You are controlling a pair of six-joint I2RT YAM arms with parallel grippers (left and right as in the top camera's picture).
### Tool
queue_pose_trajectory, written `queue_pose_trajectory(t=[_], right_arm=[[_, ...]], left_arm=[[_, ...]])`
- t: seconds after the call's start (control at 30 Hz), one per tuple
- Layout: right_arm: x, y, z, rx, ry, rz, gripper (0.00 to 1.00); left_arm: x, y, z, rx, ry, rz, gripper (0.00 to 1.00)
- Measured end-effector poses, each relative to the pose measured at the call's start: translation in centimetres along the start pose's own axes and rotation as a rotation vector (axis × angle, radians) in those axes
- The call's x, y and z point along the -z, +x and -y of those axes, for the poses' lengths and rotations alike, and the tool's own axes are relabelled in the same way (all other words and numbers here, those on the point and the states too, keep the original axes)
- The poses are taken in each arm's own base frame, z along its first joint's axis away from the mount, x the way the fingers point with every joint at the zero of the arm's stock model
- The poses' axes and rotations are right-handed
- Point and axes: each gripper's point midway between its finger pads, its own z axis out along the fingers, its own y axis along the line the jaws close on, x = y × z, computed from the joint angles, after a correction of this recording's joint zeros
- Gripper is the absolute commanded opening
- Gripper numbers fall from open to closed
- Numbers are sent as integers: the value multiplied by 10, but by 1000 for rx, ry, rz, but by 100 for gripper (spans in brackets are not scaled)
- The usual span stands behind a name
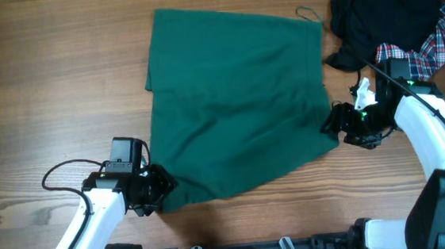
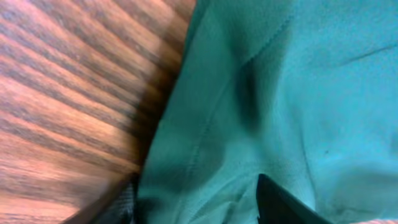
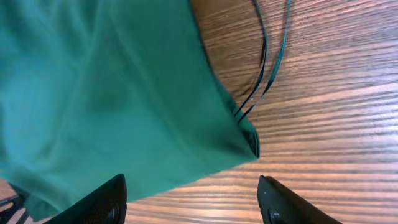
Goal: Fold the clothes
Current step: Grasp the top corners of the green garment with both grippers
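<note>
On the table (image 1: 43, 75), the left gripper (image 1: 158, 189) sits at the near-left corner of the green garment (image 1: 236, 99). In the left wrist view its fingers (image 2: 283, 208) stand apart with bunched cloth and a stitched hem filling the gap between them; I cannot tell whether they pinch it. The garment lies spread flat across the middle of the table, with a thin cord (image 1: 306, 13) trailing from its far-right corner. The right gripper (image 1: 335, 122) is at the garment's right edge, its jaws wide. In the right wrist view a cloth corner and cords lie just ahead of them. Far right, a black garment (image 1: 384, 4) is heaped, with a plaid one (image 1: 435, 44) touching it.
</note>
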Motion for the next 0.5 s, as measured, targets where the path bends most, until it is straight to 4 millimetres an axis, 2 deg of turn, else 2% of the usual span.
queue_pose_trajectory(t=[0.1,0.17,0.23,0.3,0.33,0.37,0.5], right_arm=[[-7,-9,0,3,-12,37,68],[-16,-9,4,5,-15,50,67],[-27,-10,6,11,-26,71,56],[-33,-6,8,6,-35,71,31],[-40,0,8,-1,-53,59,12],[-42,3,6,0,-69,52,4],[-42,5,1,-3,-101,44,4]], left_arm=[[0,2,2,7,10,-12,40],[0,3,2,13,15,-17,28],[0,3,3,18,17,-18,15],[0,4,3,21,16,-20,9],[0,3,2,20,16,-19,4],[0,3,3,20,17,-19,4],[0,4,3,21,16,-20,4]])
